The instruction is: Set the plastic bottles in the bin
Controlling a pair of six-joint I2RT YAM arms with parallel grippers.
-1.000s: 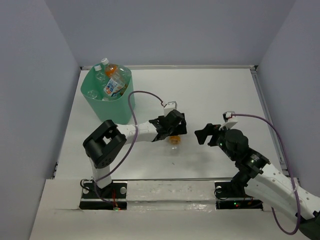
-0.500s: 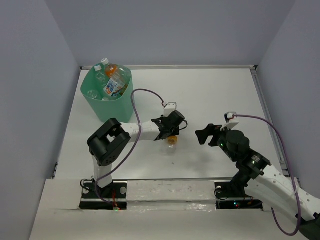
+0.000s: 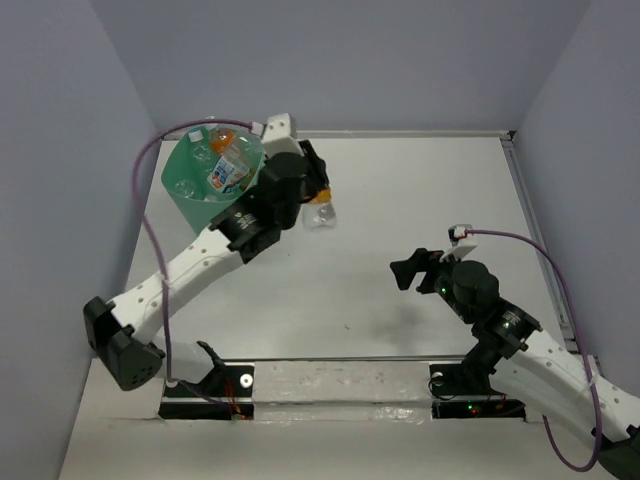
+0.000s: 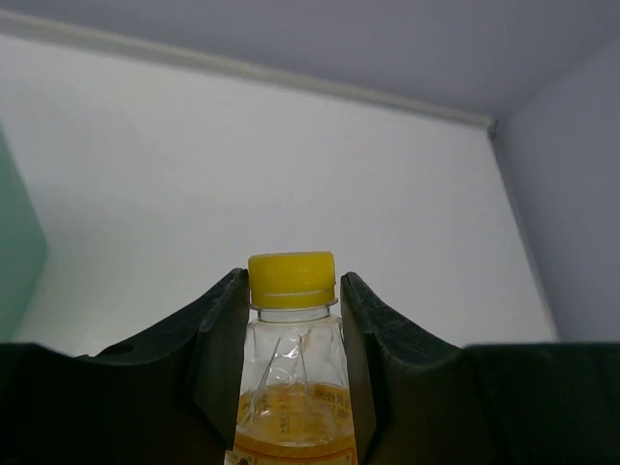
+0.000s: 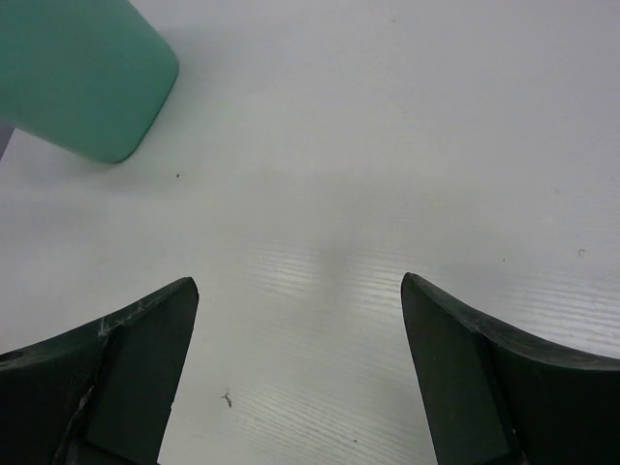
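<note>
1. Clamping the yellow-capped bottle at the neck, the left gripper is pressing its two dark fingers against either side just under the cap. The bottle is clear plastic, with an orange-yellow band showing lower down.
2. Seen from above, the left arm is stretching far out from its base toward the back left of the table. Its wrist is overlapping the right side of the bin.
3. That same bottle is hanging at the end of the left gripper, just beside the bin's right edge and outside the rim. How high it is sitting above the table I cannot tell.
4. The left wrist camera is showing a strip of mint green at its left edge, so the bin is lying close on that side of the held bottle.
5. The bin is standing in the back left corner of the table, and the other bottles are lying heaped inside it. One with a white, blue and orange label is lying on top, and an orange patch is showing near the far rim.
6. The right gripper is hovering over the middle right of the table, well apart from the bin and from the held bottle.
7. In the right wrist view, the right gripper is standing released, its jaws spread wide with only white table showing between them. A rounded corner of the bin is showing at the upper left.
</note>
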